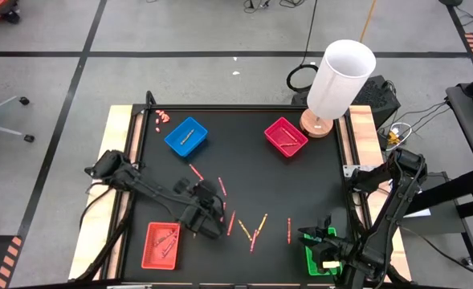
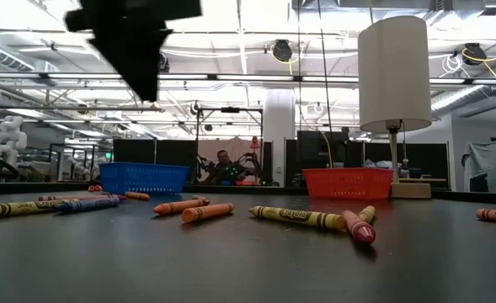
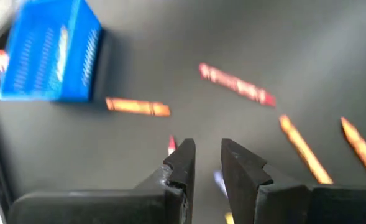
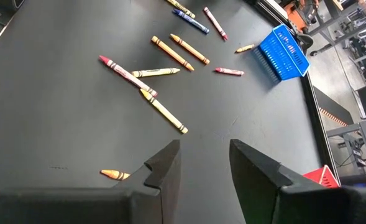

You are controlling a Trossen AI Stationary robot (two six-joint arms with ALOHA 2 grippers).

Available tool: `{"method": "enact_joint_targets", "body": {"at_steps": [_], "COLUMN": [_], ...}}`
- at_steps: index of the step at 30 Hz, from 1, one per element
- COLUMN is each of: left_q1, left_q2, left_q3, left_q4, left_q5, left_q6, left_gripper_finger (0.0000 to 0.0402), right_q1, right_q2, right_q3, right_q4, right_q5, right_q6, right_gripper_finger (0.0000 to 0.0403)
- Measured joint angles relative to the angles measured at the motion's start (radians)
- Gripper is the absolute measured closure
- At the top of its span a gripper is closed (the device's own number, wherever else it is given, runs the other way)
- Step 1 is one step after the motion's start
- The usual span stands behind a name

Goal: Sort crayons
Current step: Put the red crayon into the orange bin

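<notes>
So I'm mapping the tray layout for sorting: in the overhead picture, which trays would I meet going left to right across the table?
red tray → blue tray → magenta tray → green tray, which lies under the right gripper. The lamp stands just past the magenta one.

A white lamp (image 1: pixel 340 80) stands at the table's (image 1: pixel 316 181) far right corner. Blue tray (image 1: pixel 186 136), magenta tray (image 1: pixel 286 136), red tray (image 1: pixel 161 246), green tray (image 1: pixel 320 258) sit apart.
</notes>
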Motion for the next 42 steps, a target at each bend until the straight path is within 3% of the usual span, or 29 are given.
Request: {"method": "enact_joint_targets", "body": {"at_steps": [7,17,30,36,42], "left_q1": [0.024,0.020,0.027,0.050,0.105], "left_q2": [0.000,0.000,-0.011,-0.109,-0.250], "left_q3": [-0.014,-0.061,-0.125,-0.187,-0.330], "left_q4": [0.126,0.074,0.000,-0.027,0.101], "left_q5": [-0.151,-0.152,-0.011,0.058,0.133], "left_q6": [0.135,0.122,0.123,0.125,0.185], "left_gripper_finger": [0.0332,0.0332,0.0332,0.0332,0.0332], "right_q1": [0.000,0.000,0.000,0.000,0.001], "right_q2": [0.000,0.000,0.000,0.000,0.000], "right_q3": [0.000,0.000,0.000,-0.002,-0.002], "right_q4": [0.009,0.039,0.038,0.041,0.041], "right_q5": [-0.001,-0.005,-0.005,-0.005,-0.005], "right_q6": [0.026,0.026,0.026,0.026,0.025], "right_gripper_finger": [0.0282,0.0282,0.0282,0.0282,0.0282]}}
